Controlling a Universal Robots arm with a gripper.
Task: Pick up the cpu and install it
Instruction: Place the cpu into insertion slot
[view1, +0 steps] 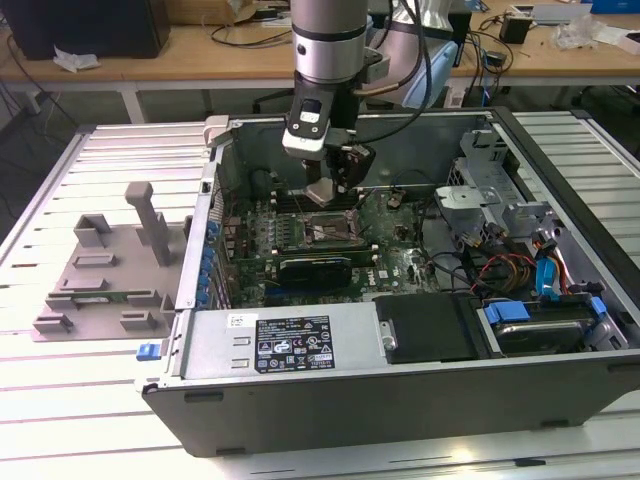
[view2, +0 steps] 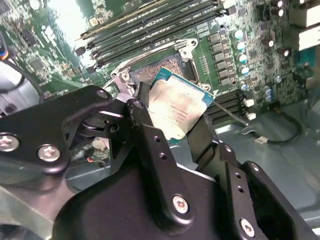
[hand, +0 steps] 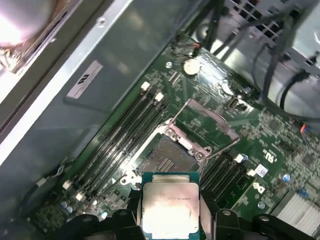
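One cpu pinched over one open socket

You have one cpu (view2: 176, 111), a flat square with a scuffed silvery metal top and thin green rim, pinched by its edges between the gripper's (view1: 326, 188) two black fingers (view2: 150, 142). It hangs over the single empty socket (hand: 167, 157) on the green motherboard (hand: 250, 135) inside the open grey computer case (view1: 400, 385).

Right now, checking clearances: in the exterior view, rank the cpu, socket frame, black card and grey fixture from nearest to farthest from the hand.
1. cpu: gripped in the hand.
2. socket frame: on the board beneath it.
3. black card: past the socket, nearer the camera.
4. grey fixture: outside the case, exterior view's left.
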